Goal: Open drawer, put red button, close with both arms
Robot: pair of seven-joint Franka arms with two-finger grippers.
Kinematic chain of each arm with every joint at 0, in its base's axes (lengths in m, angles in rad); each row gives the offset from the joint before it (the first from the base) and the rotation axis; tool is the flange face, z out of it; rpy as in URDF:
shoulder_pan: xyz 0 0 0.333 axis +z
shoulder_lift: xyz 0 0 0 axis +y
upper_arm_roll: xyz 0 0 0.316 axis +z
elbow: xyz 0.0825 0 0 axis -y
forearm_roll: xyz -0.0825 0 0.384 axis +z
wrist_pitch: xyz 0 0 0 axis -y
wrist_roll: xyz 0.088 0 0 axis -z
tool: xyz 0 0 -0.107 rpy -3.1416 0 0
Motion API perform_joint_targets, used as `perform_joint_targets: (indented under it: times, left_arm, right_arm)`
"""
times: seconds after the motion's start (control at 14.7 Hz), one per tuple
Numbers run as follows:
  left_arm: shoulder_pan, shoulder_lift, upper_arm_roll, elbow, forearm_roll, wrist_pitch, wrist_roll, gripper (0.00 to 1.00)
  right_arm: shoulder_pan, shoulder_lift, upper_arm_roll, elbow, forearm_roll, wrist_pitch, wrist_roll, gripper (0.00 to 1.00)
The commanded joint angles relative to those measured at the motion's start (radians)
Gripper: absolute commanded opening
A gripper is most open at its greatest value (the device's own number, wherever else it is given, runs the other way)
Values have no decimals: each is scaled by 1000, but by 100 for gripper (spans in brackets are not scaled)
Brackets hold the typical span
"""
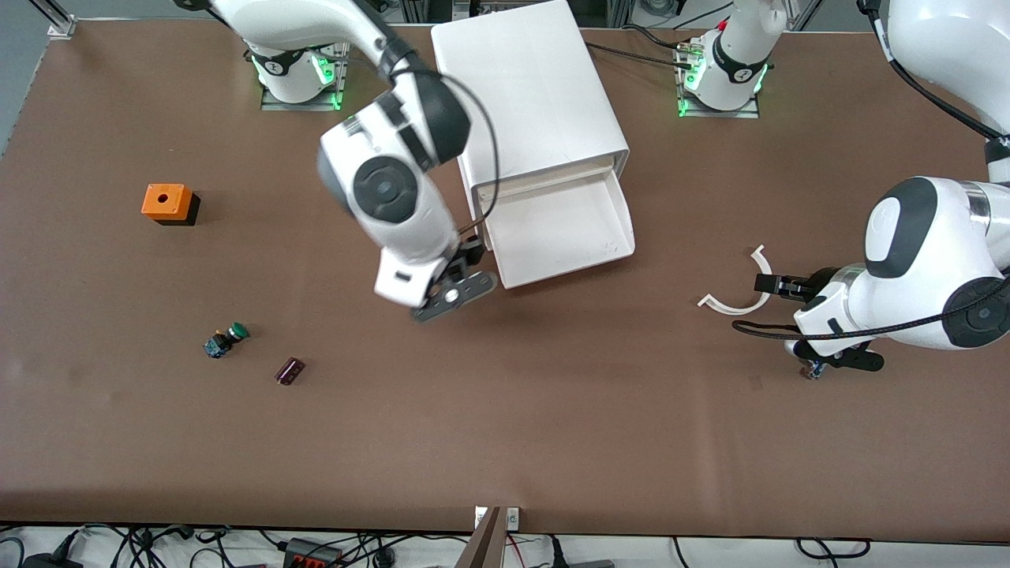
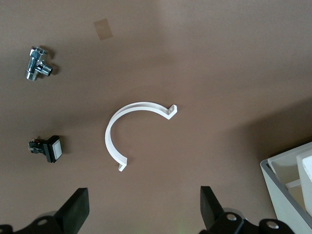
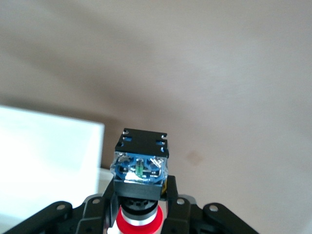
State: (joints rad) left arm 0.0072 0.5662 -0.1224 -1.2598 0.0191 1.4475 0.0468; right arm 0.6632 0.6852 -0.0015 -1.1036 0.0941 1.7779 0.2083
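The right gripper point(image 1: 465, 285), at frame centre, is clamped on the red button point(image 3: 140, 214), blue base pointing outward. The open drawer point(image 1: 562, 229) lies just up and right of it, by the tray's lower-left corner. The left gripper point(image 1: 764, 285), at the right edge, waits with fingers spread over a white clip point(image 2: 134, 131).

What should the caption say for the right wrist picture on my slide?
Right gripper shut on the red button, near the white drawer.
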Motion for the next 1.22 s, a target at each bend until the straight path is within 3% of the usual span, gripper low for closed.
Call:
perform_joint_targets:
  times: [0.0,0.2,0.68,1.16]
  left_arm:
    - [-4,1,-5,0,19,-10,-16,100]
    - [-9,12,-3,0,18,-4,-18,100]
    - [-16,41,-9,-6,7,50,-18,100]
    - [-6,55,-11,-15,-50,85,-15,100]
  right_arm:
    - [123,2,-26,48,-20,0,121,0]
    - [180,36,-23,53,-45,49,216,0]
    - [200,106,-8,51,-28,78,354,0]
    - [236,149,3,50,-17,155,398,0]
